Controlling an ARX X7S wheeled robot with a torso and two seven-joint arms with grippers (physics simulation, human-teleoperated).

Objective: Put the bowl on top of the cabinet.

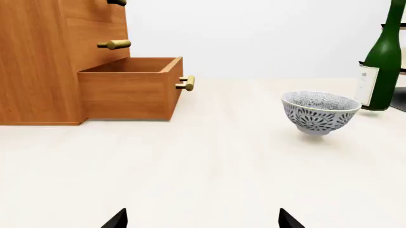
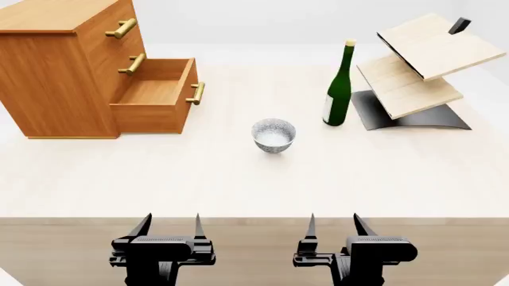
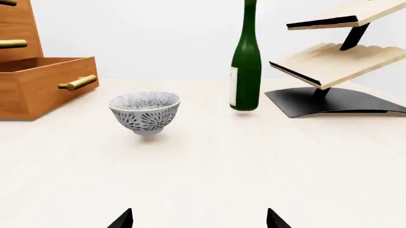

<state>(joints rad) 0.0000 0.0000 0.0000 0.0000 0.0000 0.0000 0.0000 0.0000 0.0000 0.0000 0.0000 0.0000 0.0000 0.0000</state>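
Observation:
The small white bowl [image 2: 273, 135] with a blue-grey leaf pattern stands upright in the middle of the pale table; it also shows in both wrist views [image 1: 320, 112] [image 3: 145, 112]. The orange-brown cabinet [image 2: 56, 65] stands at the far left, its flat top bare and its lowest drawer [image 2: 155, 101] pulled out. My left gripper [image 2: 168, 225] and right gripper [image 2: 334, 225] hover side by side at the table's near edge, both open and holding nothing, well short of the bowl. In each wrist view only the fingertips [image 1: 117, 219] [image 3: 122, 220] show.
A green wine bottle [image 2: 339, 86] stands right of the bowl. Behind it at the far right is a slanted two-tier light-wood rack [image 2: 413, 65] on a black base. The open drawer's brass handle [image 2: 196, 93] juts toward the table's middle.

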